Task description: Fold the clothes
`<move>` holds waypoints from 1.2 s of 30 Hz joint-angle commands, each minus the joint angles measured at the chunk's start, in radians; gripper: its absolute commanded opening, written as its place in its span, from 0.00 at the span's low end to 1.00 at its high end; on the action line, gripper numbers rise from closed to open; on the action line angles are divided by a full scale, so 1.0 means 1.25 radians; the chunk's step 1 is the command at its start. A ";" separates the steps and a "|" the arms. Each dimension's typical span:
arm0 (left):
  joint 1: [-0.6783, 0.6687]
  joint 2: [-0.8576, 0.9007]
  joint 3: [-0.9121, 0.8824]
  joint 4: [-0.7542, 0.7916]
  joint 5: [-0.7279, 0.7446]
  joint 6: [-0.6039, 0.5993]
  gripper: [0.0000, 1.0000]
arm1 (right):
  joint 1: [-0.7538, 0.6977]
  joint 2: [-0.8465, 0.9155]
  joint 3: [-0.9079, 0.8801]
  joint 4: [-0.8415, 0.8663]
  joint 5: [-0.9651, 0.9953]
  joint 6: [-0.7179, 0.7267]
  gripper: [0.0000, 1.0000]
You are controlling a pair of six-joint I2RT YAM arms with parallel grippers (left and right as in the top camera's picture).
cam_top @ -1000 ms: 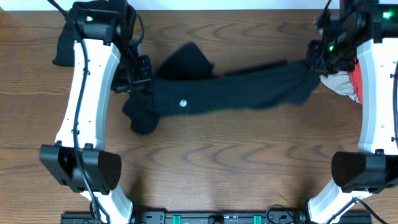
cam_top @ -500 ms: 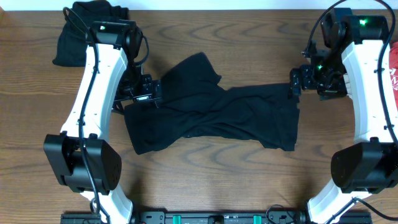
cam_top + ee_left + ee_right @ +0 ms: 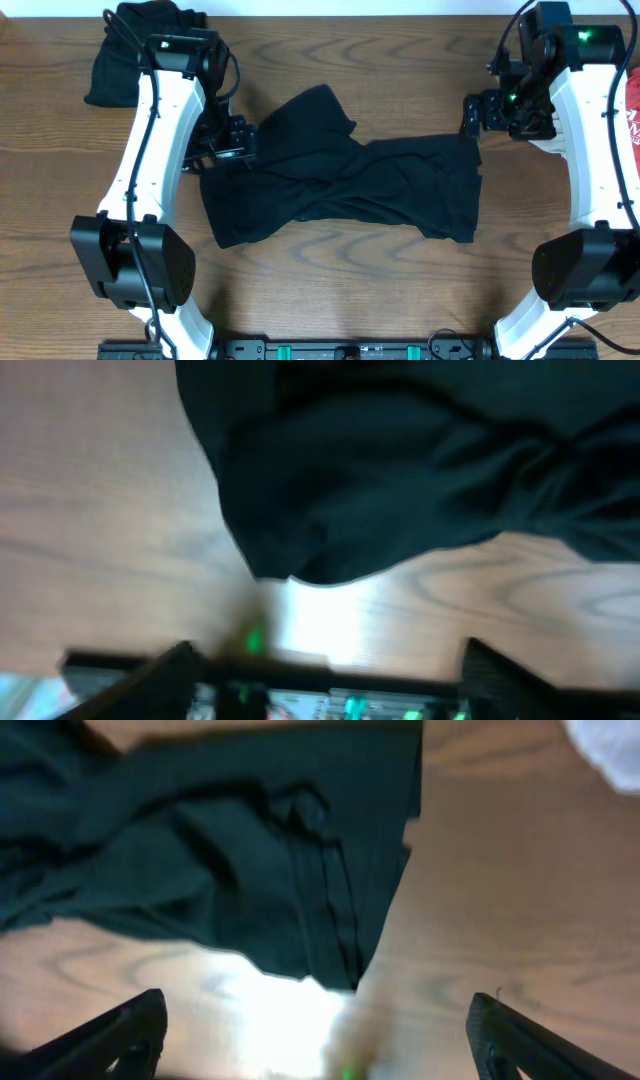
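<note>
Right pincer (image 3: 316, 998) agape; rumpled black top (image 3: 230, 850)

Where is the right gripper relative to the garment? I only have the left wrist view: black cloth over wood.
Observer: The right gripper hangs open, pinching nothing, at the far right corner of the black garment.
Operator: Is the cloth lying flat?
Observer: No. It is twisted and bunched through its middle on the table.
Operator: Anything else waiting to be folded?
Observer: A second black garment sits heaped near the far left corner.
</note>
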 commanded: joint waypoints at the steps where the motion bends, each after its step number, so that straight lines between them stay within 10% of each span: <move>1: -0.001 -0.003 0.001 0.032 -0.005 0.009 0.69 | 0.006 -0.011 -0.005 0.031 0.002 -0.005 0.91; 36: -0.001 0.227 0.000 0.494 -0.003 0.074 0.69 | -0.027 0.066 -0.237 0.464 0.002 0.024 0.90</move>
